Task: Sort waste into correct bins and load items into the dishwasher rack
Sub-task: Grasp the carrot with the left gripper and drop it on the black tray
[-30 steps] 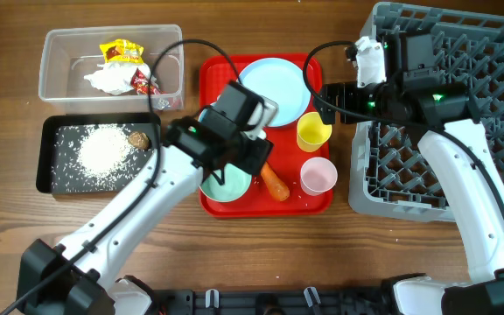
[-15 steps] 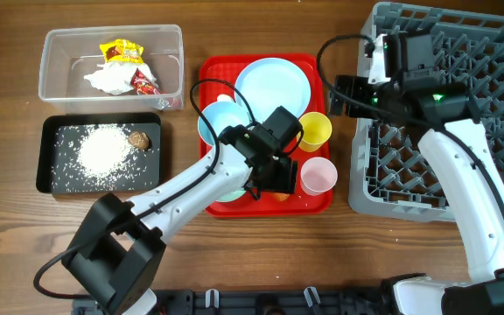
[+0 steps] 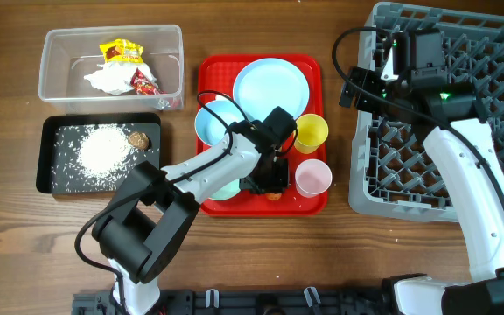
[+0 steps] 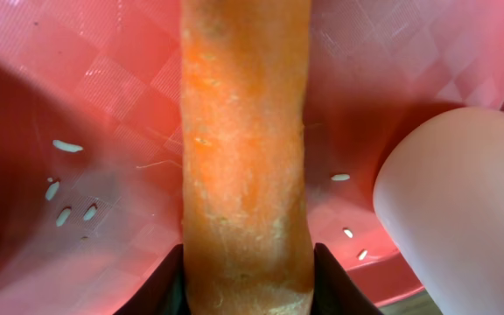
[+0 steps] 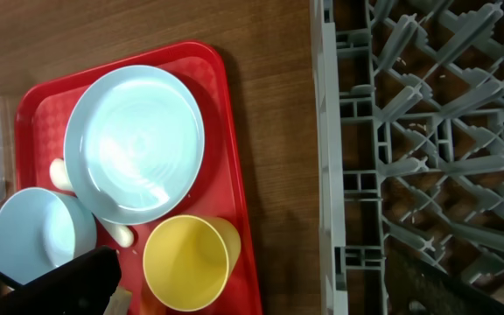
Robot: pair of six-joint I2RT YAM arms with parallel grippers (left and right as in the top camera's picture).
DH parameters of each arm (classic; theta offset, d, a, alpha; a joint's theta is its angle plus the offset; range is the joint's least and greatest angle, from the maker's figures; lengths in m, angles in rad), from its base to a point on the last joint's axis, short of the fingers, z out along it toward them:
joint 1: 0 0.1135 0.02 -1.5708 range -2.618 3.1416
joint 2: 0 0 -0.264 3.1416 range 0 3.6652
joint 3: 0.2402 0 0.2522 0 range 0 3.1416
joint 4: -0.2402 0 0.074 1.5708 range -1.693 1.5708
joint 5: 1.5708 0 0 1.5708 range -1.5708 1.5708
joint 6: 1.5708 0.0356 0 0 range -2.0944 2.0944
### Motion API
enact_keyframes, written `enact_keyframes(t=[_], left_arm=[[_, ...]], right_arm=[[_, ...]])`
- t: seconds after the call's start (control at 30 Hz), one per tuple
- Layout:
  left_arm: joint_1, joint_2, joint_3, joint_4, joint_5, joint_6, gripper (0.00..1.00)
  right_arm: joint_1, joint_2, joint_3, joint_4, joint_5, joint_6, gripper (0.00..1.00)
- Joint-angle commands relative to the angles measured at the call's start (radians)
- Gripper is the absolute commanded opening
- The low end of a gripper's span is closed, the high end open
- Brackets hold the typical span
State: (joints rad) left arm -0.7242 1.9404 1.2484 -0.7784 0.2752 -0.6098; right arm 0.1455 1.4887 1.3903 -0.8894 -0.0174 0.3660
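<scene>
A: What is closest to the left wrist camera?
B: The carrot [image 4: 243, 149], running straight up the middle of the view; the left gripper [image 4: 248, 293] has a dark finger pressed on each side of it, so it is clamped on the carrot; whether the carrot is lifted off the red tray [image 4: 103, 79] I cannot tell.
A: And beside it?
B: A few loose grains [image 4: 66, 146] lie on the tray on both sides; the pink cup [image 4: 462, 201] stands just to the right, mouth up.
A: Further out, from overhead?
B: The yellow cup [image 3: 311, 133] stands on the tray just beyond the pink one; one blue bowl [image 3: 217, 122] sits at the tray's left side, and a second bowl [image 3: 226, 190] is half hidden under the left arm; the blue plate [image 3: 271, 87] lies flat at the tray's far end.
A: The bins?
B: Both are left of the tray, on the table [image 3: 42, 236]; the black bin [image 3: 46, 157] is the nearer, holding a heap of rice [image 3: 103, 153] and a brown lump [image 3: 135, 138]; the clear bin [image 3: 59, 44] lies beyond it, with a yellow wrapper [image 3: 119, 51], a red wrapper [image 3: 144, 81] and white tissue [image 3: 108, 79].
A: The right side?
B: The grey rack [image 3: 392, 166] is right of the tray; the right gripper [image 3: 354, 87] hangs between the tray and the rack's left edge; its fingers are wide apart.
</scene>
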Motion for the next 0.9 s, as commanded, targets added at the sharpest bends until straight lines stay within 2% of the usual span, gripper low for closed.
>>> enact_keyframes(t=[0.0,0.1,0.23,0.43,0.53,0.73,0.87], left_arm=[[0.002,0.012,0.001,0.000,0.006,0.003,0.21],[0.003,-0.006,0.004,-0.006,0.021,0.034,0.19],[0.005,-0.063,0.072,-0.099,0.018,0.086,0.19],[0.041,-0.154,0.196,-0.270,-0.110,0.109,0.18],[0.164,-0.221,0.198,-0.338,-0.156,0.136,0.17],[0.447,-0.237,0.195,-0.493,-0.429,0.136,0.12],[0.613,-0.237,0.169,-0.533,-0.447,0.136,0.07]], right_arm=[[-0.001,0.011,0.008,-0.001,0.021,-0.026,1.00],[-0.001,0.011,0.008,-0.001,0.021,-0.026,1.00],[-0.001,0.011,0.008,-0.002,0.021,-0.026,1.00],[-0.001,0.011,0.008,-0.002,0.021,-0.026,1.00],[-0.001,0.011,0.008,-0.002,0.022,-0.026,1.00],[-0.001,0.011,0.008,-0.002,0.022,-0.028,1.00],[-0.001,0.011,0.008,-0.002,0.022,-0.030,1.00]])
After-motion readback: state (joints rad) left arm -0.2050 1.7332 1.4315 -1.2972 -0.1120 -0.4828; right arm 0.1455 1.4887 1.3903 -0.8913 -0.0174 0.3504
